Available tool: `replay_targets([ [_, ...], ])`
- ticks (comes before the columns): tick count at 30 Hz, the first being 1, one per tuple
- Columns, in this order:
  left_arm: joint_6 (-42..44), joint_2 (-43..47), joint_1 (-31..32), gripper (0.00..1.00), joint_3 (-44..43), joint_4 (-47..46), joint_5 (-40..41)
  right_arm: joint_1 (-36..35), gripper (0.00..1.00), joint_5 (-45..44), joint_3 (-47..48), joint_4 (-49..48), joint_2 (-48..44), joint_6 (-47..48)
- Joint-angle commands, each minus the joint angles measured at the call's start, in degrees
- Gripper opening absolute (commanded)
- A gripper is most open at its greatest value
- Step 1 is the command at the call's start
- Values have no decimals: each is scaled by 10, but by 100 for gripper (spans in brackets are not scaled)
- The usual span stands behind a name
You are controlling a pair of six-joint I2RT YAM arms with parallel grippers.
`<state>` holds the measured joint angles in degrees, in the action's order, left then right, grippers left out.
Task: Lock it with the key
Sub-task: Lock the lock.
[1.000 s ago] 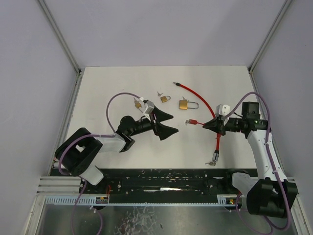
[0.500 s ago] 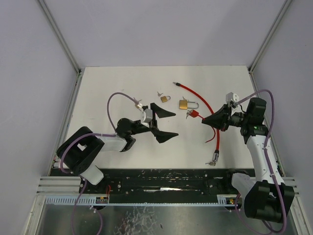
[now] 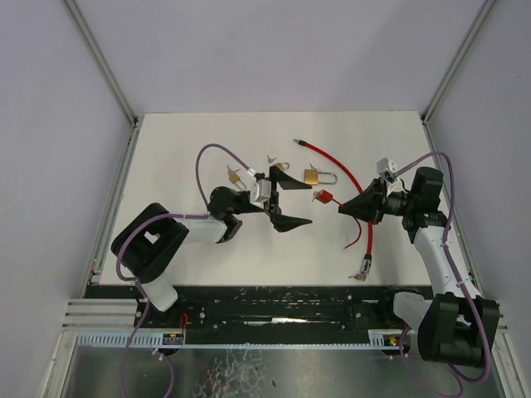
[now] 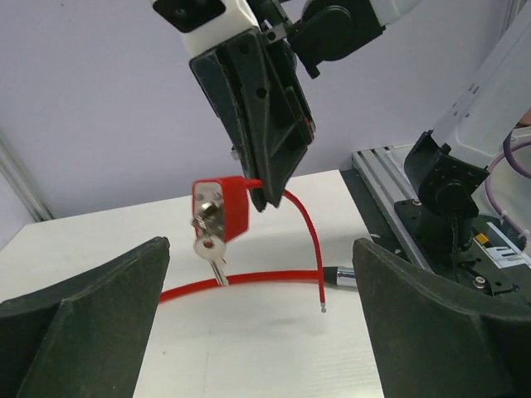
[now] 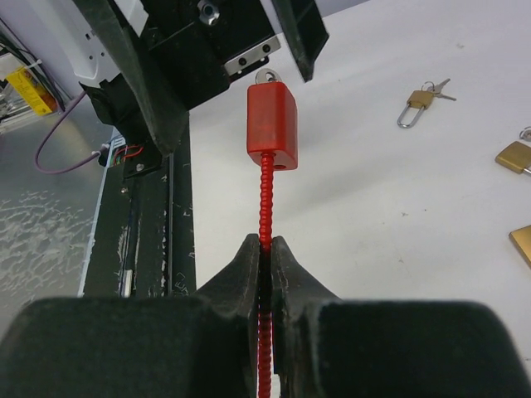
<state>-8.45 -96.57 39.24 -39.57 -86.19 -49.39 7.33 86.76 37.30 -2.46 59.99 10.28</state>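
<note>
Two claws: the left claw [image 3: 297,204] is at the centre of the top view and the right claw [image 3: 341,211] is just right of it. Their tips point at each other.
Left claw: its jaws are spread wide with nothing between them. In its own view its fingers [image 4: 83,319] fill the two lower corners.
Right claw: it is pinched tight on the red cable [image 5: 264,195], gripping it just below the lock [image 5: 271,124].
Lock: a red block, left of centre in the left wrist view. It is held up off the table [image 3: 191,141] on the end of the cable. In the top view it sits between the two claws, nearer the right one.
Key: a silver key [image 4: 212,247] hangs from the lock's face, pointing down. It seems to sit in the keyhole, though blur makes this unsure.
Cable: in the top view it runs from the lock, passes through the right claw's tips and drops to a loose end just below them.
Padlock: a brass padlock [image 3: 312,177] lies flat just above the lock in the top view.
Small padlock: a small padlock [image 5: 417,100] with its own keys lies at the upper right of the right wrist view.
</note>
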Motion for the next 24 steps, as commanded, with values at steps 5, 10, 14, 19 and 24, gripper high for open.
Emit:
replay_targets([
  [5, -111, -51, -22, 82, -70, -30, -65, -14, 0, 22, -3, -31, 6, 4],
  [10, -141, -62, -22, 69, -87, -8, -70, -14, 0, 23, -2, -28, 0, 9],
  [14, -149, -61, -22, 64, -86, 28, -46, -14, 0, 24, 0, -24, -7, 12],
  [19, -193, -61, -19, 68, -52, 30, 33, -13, 0, 22, 13, 13, -18, 47],
  [24, -159, -49, 25, 83, 30, -56, 144, -10, 0, 32, 32, 46, -27, 73],
])
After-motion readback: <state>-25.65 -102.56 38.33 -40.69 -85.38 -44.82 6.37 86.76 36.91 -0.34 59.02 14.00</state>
